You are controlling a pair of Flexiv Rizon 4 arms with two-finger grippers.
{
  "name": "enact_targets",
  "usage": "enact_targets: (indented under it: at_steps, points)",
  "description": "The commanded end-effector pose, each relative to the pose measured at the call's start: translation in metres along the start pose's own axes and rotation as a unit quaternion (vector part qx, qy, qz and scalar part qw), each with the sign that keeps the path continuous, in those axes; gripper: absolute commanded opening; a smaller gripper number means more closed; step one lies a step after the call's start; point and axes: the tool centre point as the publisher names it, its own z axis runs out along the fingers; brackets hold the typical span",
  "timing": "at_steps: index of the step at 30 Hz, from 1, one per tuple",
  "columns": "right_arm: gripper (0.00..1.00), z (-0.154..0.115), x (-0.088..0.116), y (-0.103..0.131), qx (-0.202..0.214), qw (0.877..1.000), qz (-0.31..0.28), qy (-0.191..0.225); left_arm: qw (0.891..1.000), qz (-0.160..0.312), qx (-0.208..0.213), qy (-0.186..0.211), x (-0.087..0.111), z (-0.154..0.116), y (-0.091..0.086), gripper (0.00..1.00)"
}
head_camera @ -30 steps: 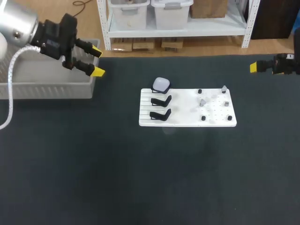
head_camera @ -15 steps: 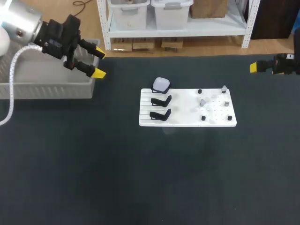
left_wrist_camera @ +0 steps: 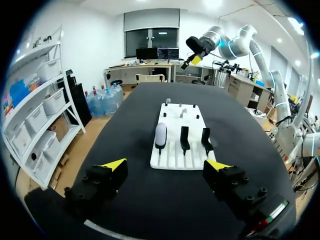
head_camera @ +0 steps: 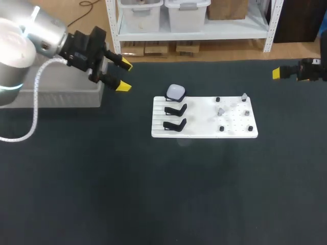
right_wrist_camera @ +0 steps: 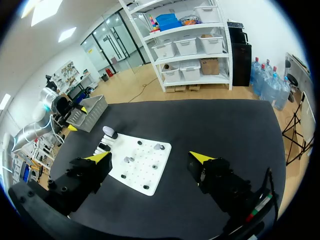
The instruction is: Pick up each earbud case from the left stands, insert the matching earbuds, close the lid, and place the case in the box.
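Note:
One white earbud case [head_camera: 176,92] sits shut on the farthest of three black stands at the left end of a white board [head_camera: 204,128]. The two nearer stands [head_camera: 176,109] [head_camera: 174,124] are bare. Small earbuds [head_camera: 220,110] stand among pegs on the board's right half. My left gripper [head_camera: 123,76] hangs open to the left of the board, beside the grey box [head_camera: 51,97]. In the left wrist view the case [left_wrist_camera: 160,135] lies well ahead of the open left gripper [left_wrist_camera: 166,165]. My right gripper [right_wrist_camera: 150,157] is open and empty, far from the board [right_wrist_camera: 145,172], at the table's far right [head_camera: 278,73].
The grey box stands at the table's far left edge, its inside mostly hidden by my left arm. Dark tabletop stretches in front of the board and on both sides of it.
My left gripper has swung right, from over the box's corner toward the board, staying open. The right arm and the case have not moved.

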Motion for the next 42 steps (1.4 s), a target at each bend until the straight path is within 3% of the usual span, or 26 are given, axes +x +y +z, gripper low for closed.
enact_targets:
  at_steps: [1,22,30,38,42]
  points:
    - [1.0,0.0,0.0,0.0,0.0,1.0,0.0,0.0,0.999,-0.001,0.035,-0.006,-0.002,0.018,0.022,1.0]
    - [1.0,0.0,0.0,0.0,0.0,1.0,0.0,0.0,0.998,-0.017,0.052,-0.023,0.002,0.082,0.008,1.0]
    - [1.0,0.0,0.0,0.0,0.0,1.0,0.0,0.0,0.997,-0.005,0.051,-0.055,-0.007,0.091,0.003,1.0]
    - [1.0,0.0,0.0,0.0,0.0,1.0,0.0,0.0,0.995,-0.009,0.054,-0.082,-0.007,0.101,0.014,1.0]
    - [1.0,0.0,0.0,0.0,0.0,1.0,0.0,0.0,0.992,-0.015,0.091,-0.086,-0.01,0.1,0.011,1.0]
